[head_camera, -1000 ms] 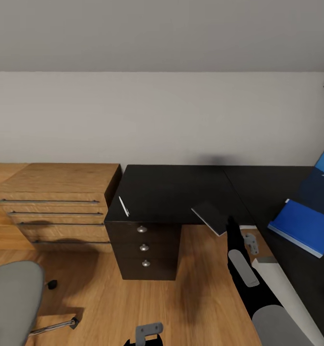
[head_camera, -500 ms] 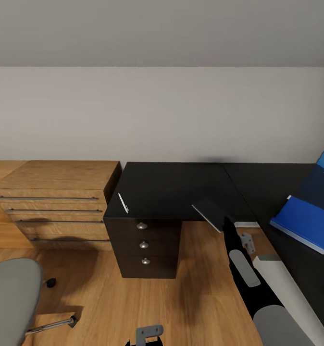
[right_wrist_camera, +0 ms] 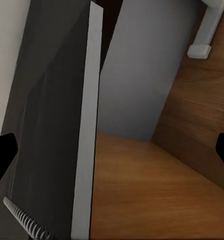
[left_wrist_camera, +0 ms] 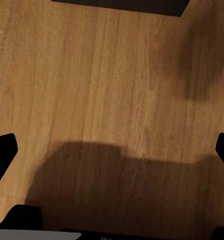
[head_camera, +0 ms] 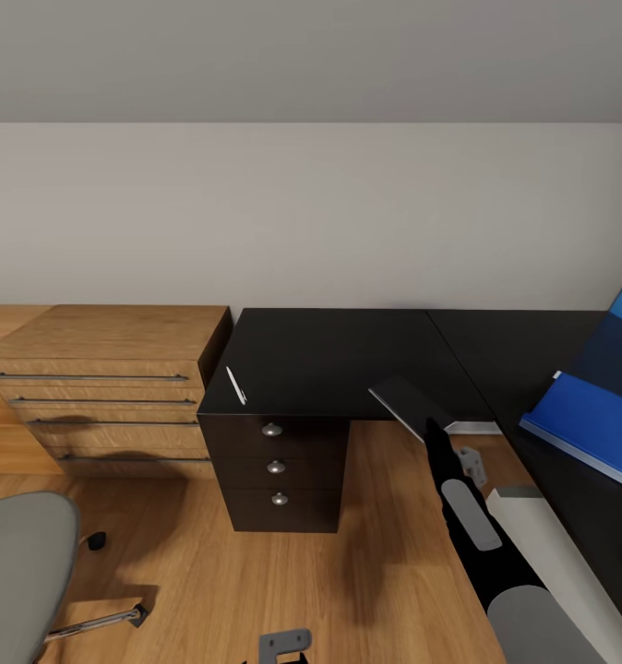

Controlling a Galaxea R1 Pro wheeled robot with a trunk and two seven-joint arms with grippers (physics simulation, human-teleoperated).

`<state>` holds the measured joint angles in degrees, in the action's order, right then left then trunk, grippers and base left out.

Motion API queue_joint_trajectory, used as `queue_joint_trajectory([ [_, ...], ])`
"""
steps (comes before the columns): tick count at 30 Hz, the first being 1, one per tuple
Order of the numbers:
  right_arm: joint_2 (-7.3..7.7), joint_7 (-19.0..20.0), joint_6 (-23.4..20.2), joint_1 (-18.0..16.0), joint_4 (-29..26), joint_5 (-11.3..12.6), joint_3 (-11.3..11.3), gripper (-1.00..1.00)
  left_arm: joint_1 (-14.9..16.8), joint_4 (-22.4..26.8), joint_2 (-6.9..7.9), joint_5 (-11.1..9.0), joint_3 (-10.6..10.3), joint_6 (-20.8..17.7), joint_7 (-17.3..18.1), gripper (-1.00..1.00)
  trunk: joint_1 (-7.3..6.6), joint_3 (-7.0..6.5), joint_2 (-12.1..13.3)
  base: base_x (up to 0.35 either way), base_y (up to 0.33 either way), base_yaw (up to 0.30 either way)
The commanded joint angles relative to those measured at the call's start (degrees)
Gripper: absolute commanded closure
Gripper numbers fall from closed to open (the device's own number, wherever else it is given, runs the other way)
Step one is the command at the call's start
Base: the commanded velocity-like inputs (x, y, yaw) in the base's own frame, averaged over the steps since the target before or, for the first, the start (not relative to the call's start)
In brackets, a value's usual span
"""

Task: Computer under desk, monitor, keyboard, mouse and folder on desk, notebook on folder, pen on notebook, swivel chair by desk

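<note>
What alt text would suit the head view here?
The right arm reaches to a dark notebook at the black desk's front edge. A blue folder and a pen lie on the desk; a wooden counter stands beside it, a grey swivel chair nearer.

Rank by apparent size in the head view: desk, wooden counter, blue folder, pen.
Largest to smallest as they look:
1. desk, which runs out of frame at the right
2. wooden counter, cut off at the left edge
3. folder, part of it out of frame
4. pen, a thin pale stick on the desk
</note>
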<state>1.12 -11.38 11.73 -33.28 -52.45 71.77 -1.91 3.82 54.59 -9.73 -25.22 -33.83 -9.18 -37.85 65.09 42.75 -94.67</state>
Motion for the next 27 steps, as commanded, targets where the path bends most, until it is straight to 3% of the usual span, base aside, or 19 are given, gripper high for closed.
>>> queue_joint_trajectory([
  [1,0.08,-0.2,0.3,0.0,-0.1,1.7,-0.2,-1.0,0.0,0.1,0.03,-0.2,-0.2,-0.2,-0.4,-1.0,0.0,0.05,0.0,0.0,0.0,0.0],
  [6,0.04,-0.2,0.3,0.0,-0.1,2.9,-0.4,-1.0,0.0,0.1,0.06,-0.2,-0.2,-0.2,-0.4,-1.0,0.0,0.05,0.0,0.0,0.0,0.0],
  [27,-0.3,-0.1,0.5,0.1,0.0,2.7,-0.6,-1.0,0.0,0.0,0.06,-0.1,0.0,-0.2,-0.5,-1.0,-0.44,-0.31,0.8,0.037,0.043,0.0],
])
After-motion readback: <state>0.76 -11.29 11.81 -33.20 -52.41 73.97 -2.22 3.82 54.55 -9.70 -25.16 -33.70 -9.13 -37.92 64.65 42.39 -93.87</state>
